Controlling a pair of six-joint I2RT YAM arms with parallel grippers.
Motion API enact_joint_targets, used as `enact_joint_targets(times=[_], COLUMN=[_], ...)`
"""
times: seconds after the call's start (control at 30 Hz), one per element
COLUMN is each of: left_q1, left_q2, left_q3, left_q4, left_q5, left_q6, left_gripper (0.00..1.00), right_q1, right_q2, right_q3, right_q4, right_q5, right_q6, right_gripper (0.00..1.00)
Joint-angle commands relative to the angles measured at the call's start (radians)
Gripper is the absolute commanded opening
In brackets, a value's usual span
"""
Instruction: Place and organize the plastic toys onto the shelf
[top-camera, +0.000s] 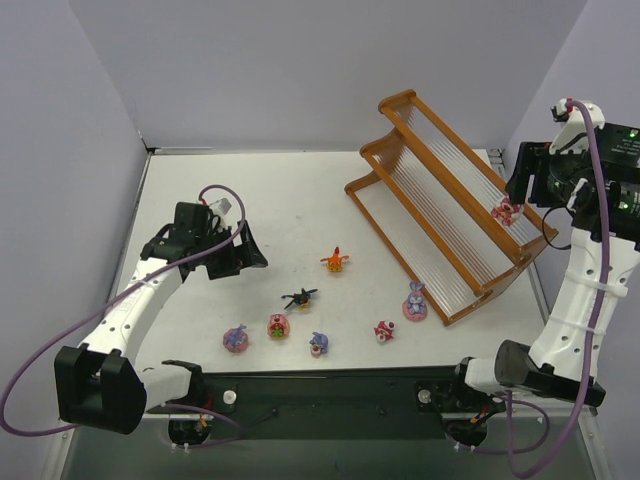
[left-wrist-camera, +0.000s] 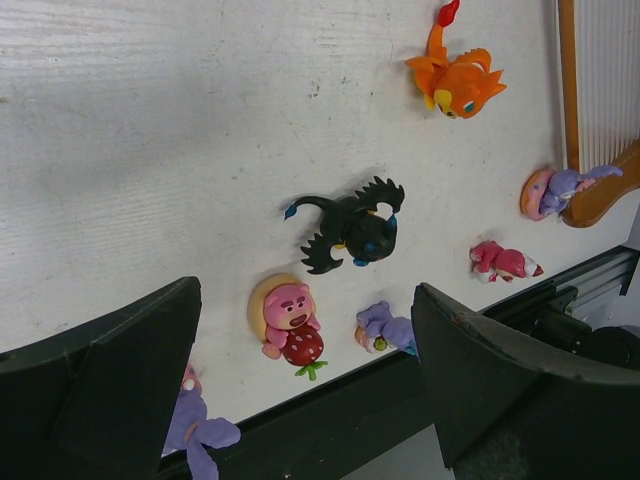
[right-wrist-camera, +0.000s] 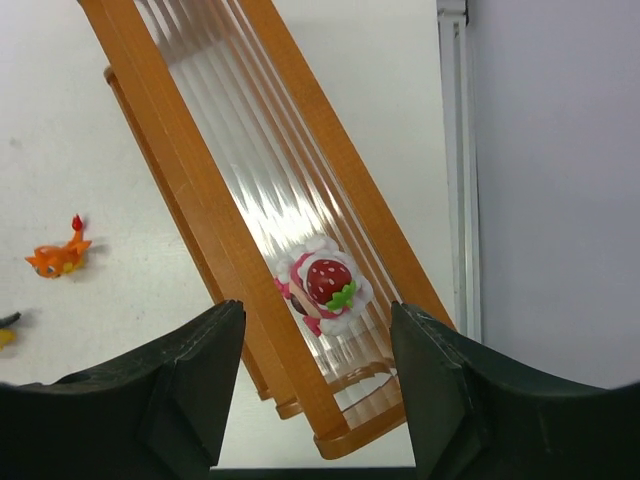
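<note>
Strawberry toy (right-wrist-camera: 325, 285) lies on shelf (right-wrist-camera: 196, 190) top tier, 3 o'clock end, below right end effector (right-wrist-camera: 315, 310), fingers apart. Left end effector (top-camera: 248, 245) wide apart, 9 o'clock. Black winged toy (top-camera: 299, 297) on surface (top-camera: 250, 190), 6 o'clock.

The white bench (top-camera: 260, 210) carried an orange-brown three-tier stepped shelf (right-wrist-camera: 215, 230), one pink strawberry figurine (top-camera: 505, 211) on its top tier, and seven small plastic figurines (top-camera: 298, 297) scattered nearer the front.
</note>
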Motion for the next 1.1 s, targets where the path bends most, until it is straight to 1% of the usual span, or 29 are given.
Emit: enact_joint_targets(times=[0.0,0.03,0.1,0.13,0.17,0.23,0.27,0.33,0.37,0.4,0.5,0.53,0.63,0.7,0.73,0.83,0.9,1.07], left_q1=[0.009,0.007,0.007,0.009,0.010,0.013,0.015,0.018,0.021,0.021,0.026,0.026,0.027,0.027,0.029,0.027,0.027,0.027], left_q2=[-0.010,-0.013,-0.014,-0.019,-0.020,-0.034,-0.037,-0.052,-0.057,-0.063,-0.071,-0.074,-0.086,-0.095,-0.099,-0.105,-0.105,-0.102], left_q3=[0.055,0.054,0.054,0.057,0.058,0.063,0.063,0.066,0.068,0.069,0.069,0.069,0.062,0.049,0.045,0.036,0.031,0.029], left_q4=[-0.002,-0.004,-0.005,-0.008,-0.010,-0.019,-0.021,-0.028,-0.031,-0.037,-0.045,-0.047,-0.048,-0.036,-0.034,-0.028,-0.025,-0.018], left_q5=[-0.001,-0.005,-0.010,-0.015,-0.019,-0.025,-0.036,-0.045,-0.048,-0.050,-0.055,-0.056,-0.061,-0.058,-0.055,-0.045,-0.041,-0.033], left_q6=[0.031,0.031,0.032,0.032,0.032,0.035,0.035,0.037,0.038,0.038,0.041,0.041,0.032,0.026,0.023,0.015,0.009,0.000], left_gripper=[0.97,0.97,0.97,0.97,0.97,0.97,0.97,0.97,0.97,0.97,0.97,0.97,0.97,0.97,0.97,0.97,0.97,0.97], right_q1=[0.067,0.172,0.304,0.459,0.542,0.664,0.790,0.904,0.995,1.037,1.107,1.116,1.127,1.127,1.124,1.108,1.105,1.047], right_q2=[-0.016,-0.023,-0.039,-0.042,-0.043,-0.045,-0.046,-0.055,-0.057,-0.056,-0.037,-0.034,-0.057,-0.097,-0.109,-0.137,-0.140,-0.129], right_q3=[0.101,0.101,0.071,0.054,0.001,-0.058,-0.098,-0.228,-0.266,-0.343,-0.437,-0.502,-0.688,-0.785,-0.878,-1.009,-1.054,-1.118], right_q4=[0.033,0.047,0.089,0.101,0.115,0.155,0.173,0.245,0.260,0.294,0.333,0.343,0.379,0.411,0.416,0.425,0.445,0.494], right_q5=[-0.023,-0.012,0.049,0.075,0.097,0.118,0.118,0.131,0.146,0.166,0.186,0.218,0.250,0.262,0.276,0.246,0.252,0.237], right_q6=[0.097,0.106,0.123,0.123,0.123,0.127,0.127,0.129,0.120,0.118,0.179,0.234,0.322,0.330,0.330,0.312,0.307,0.298], right_gripper=[0.61,0.61,0.61,0.61,0.61,0.61,0.61,0.61,0.61,0.61,0.60,0.60,0.59,0.59,0.59,0.57,0.56,0.54])
